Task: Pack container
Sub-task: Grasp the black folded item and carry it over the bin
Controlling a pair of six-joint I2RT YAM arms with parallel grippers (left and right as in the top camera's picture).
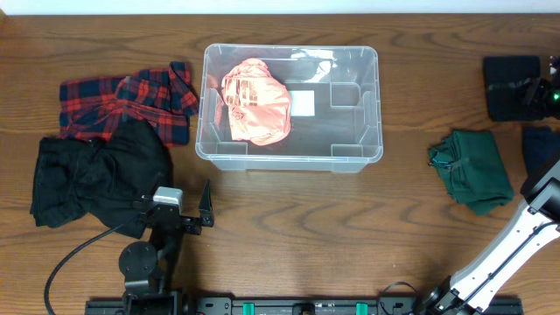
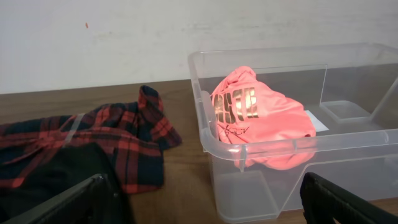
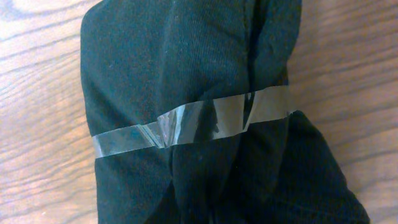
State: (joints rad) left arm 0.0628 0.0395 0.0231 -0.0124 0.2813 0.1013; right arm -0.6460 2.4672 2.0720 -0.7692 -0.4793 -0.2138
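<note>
— Counting stock: found one pink garment (image 1: pixel 255 103) inside the container (image 1: pixel 291 47), mid-table. Left of it, unpacked: plaid shirt (image 1: pixel 122 101), black garment (image 1: pixel 96 171). Right of it: green bundle (image 1: pixel 471 168), taped black bundle (image 1: pixel 512 86).
— Claws?
— Left gripper (image 1: pixel 178 203), off container's near-left corner: spread wide, empty. Right gripper (image 1: pixel 551 91), far right: closed.
— Surroundings?
— Wooden table (image 1: pixel 289 236); plain pale wall (image 2: pixel 93 43) behind.
</note>
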